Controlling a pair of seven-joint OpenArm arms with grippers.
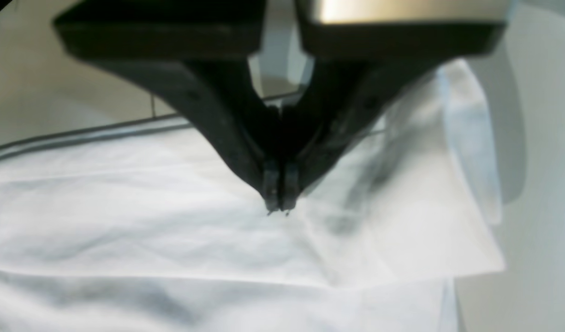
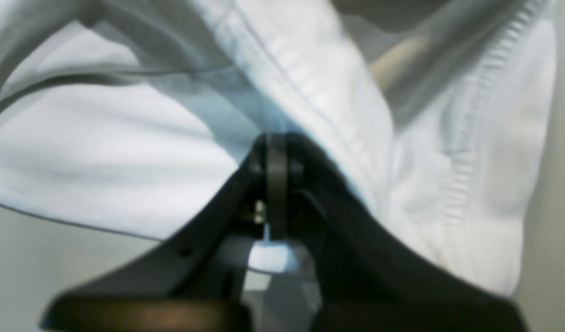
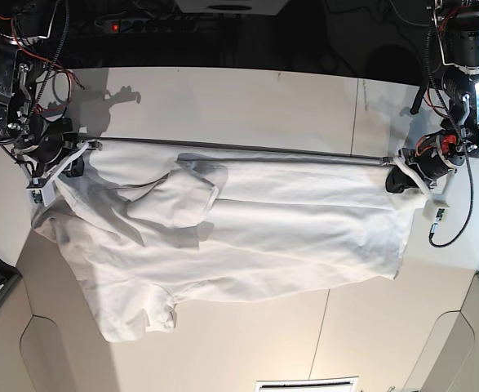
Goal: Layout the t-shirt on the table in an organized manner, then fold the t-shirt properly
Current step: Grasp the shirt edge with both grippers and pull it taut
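The white t-shirt [image 3: 263, 237] lies spread and wrinkled across the table [image 3: 247, 98], its upper edge pulled between both grippers. My left gripper [image 3: 398, 175] is shut on the cloth at the right end. In the left wrist view its tips [image 1: 278, 203] meet on the t-shirt [image 1: 171, 230], and a fold runs off from them. My right gripper [image 3: 74, 161] is shut on the left end. In the right wrist view the t-shirt [image 2: 102, 152] wraps around the closed tips [image 2: 275, 143], beside the ribbed collar [image 2: 471, 161]. A bunched fold [image 3: 178, 200] sits left of centre, and a sleeve [image 3: 141, 314] points toward the front.
A thin dark line [image 3: 304, 155] runs between the grippers along the shirt's back edge. Arm bases with loose cables stand at the far left [image 3: 11, 90] and far right [image 3: 459, 49]. The table's front corners are cut out [image 3: 47, 331]. Bare tabletop [image 3: 370, 335] lies in front of the shirt.
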